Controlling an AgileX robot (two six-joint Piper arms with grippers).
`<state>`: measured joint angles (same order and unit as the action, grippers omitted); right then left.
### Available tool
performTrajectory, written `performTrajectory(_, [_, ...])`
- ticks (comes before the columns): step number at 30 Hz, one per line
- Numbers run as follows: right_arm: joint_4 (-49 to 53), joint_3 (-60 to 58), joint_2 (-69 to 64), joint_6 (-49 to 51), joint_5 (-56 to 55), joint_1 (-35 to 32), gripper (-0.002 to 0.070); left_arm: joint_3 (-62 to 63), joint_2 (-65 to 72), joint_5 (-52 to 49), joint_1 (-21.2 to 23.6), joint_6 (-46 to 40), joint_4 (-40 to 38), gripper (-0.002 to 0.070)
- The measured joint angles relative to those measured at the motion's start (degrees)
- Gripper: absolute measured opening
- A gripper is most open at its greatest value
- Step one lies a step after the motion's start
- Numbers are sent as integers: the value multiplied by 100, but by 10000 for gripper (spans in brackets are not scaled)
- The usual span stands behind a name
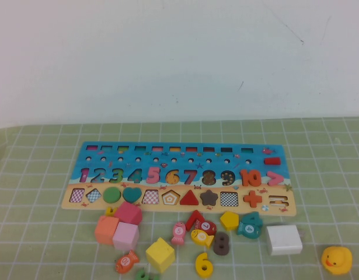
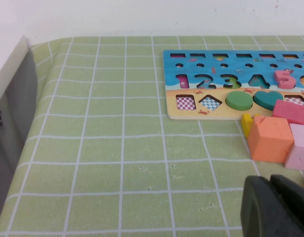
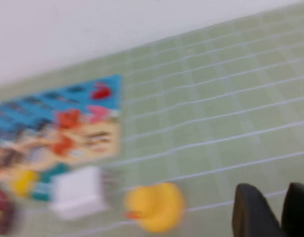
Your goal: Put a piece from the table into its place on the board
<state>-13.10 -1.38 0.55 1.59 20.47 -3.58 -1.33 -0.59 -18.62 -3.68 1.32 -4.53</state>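
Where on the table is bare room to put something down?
Bare cloth lies left of the board and right of it, above the duck. Below the board, around the piece, it is crowded. Left gripper and right gripper are over bare cloth.
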Motion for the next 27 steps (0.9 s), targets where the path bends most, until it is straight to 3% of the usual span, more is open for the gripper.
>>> performTrajectory(5, [-2687, -11, 0, 48, 41, 0, 146, 0, 0, 0, 0, 0, 0, -1])
performTrajectory(8, [-3529, -11, 0, 40, 30, 0, 146, 0, 0, 0, 0, 0, 0, -1])
performTrajectory(19, [-3925, -11, 0, -630, -633, 0, 127, 0, 0, 0, 0, 0, 0, -1])
performTrajectory(23, [-3891, 317, -75, -1583, -43, 0, 38, 0, 0, 0, 0, 0, 0, -4])
performTrajectory(27, [-3326, 1292, -734, -2368, 743, 0, 13, 0, 0, 0, 0, 0, 0, -4])
